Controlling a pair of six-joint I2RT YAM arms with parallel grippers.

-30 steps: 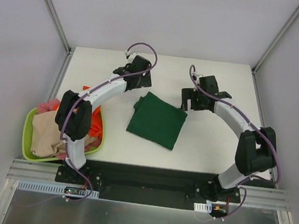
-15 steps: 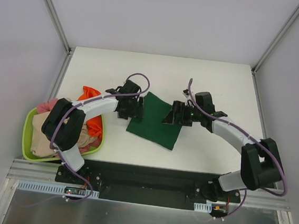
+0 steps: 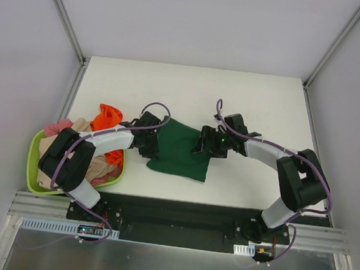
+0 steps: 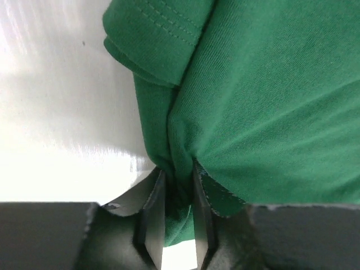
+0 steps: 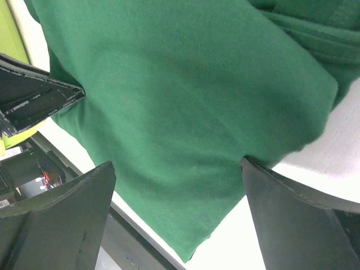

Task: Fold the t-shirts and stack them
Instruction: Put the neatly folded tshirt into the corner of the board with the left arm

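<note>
A folded dark green t-shirt (image 3: 180,151) lies on the white table near the front edge. My left gripper (image 3: 151,145) sits at its left edge, shut on a bunched fold of the green cloth (image 4: 179,169) pinched between both fingers. At the shirt's right edge my right gripper (image 3: 206,145) stands wide open, its fingers (image 5: 62,214) spread over the flat green cloth (image 5: 185,107) with nothing pinched. Orange (image 3: 110,115), beige (image 3: 100,164) and pink (image 3: 54,127) t-shirts are heaped in the basket at the left.
The lime-green plastic basket (image 3: 32,181) stands at the table's front left corner, under my left arm. The table's front edge and the black mounting rail (image 3: 179,213) run just below the green shirt. Metal frame posts (image 3: 67,19) rise at the back corners.
Both arms swung from the back of the table down to the green shirt's two sides. The left gripper closed on the shirt's left edge. The shirt shifted slightly toward the front edge.
</note>
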